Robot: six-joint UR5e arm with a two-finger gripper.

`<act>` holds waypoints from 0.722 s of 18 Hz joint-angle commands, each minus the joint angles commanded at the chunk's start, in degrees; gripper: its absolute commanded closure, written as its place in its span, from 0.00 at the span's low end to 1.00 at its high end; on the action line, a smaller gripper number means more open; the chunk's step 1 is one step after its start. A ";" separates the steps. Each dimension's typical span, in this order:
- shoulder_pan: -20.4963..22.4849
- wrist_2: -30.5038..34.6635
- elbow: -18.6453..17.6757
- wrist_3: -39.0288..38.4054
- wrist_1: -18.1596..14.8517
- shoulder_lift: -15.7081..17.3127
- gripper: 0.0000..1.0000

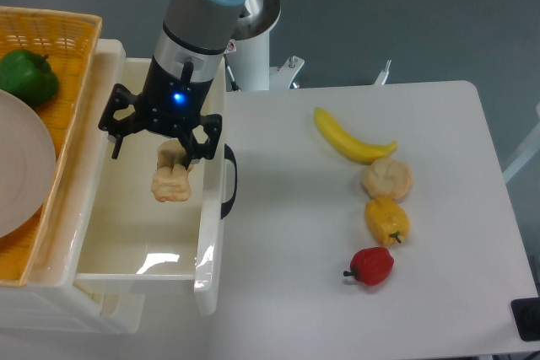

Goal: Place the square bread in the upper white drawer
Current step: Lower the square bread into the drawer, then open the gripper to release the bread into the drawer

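Hanging over the open upper white drawer [126, 233], the robot arm's black gripper [162, 142] appears to pinch the top of the square bread [172, 181] between its fingers. The pale tan, lumpy bread piece dangles below the gripper, inside the drawer's outline near its right wall; whether it touches the drawer floor cannot be told. The drawer's black handle [229, 181] sticks out on its right side. To the left, a woven orange basket [59, 31] holds a green pepper [27, 77] and a pale plate [18, 166]. On the white tabletop [321, 292] to the right lie a banana [350, 138], a round bun [387, 178], a yellow pepper [386, 220] and a red pepper [371, 265], running in a line toward the front.
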 joint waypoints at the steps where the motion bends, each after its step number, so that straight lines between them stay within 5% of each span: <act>1: 0.00 0.26 0.00 0.00 0.00 0.00 0.01; 13: 0.79 2.20 0.00 0.18 0.09 0.00 0.01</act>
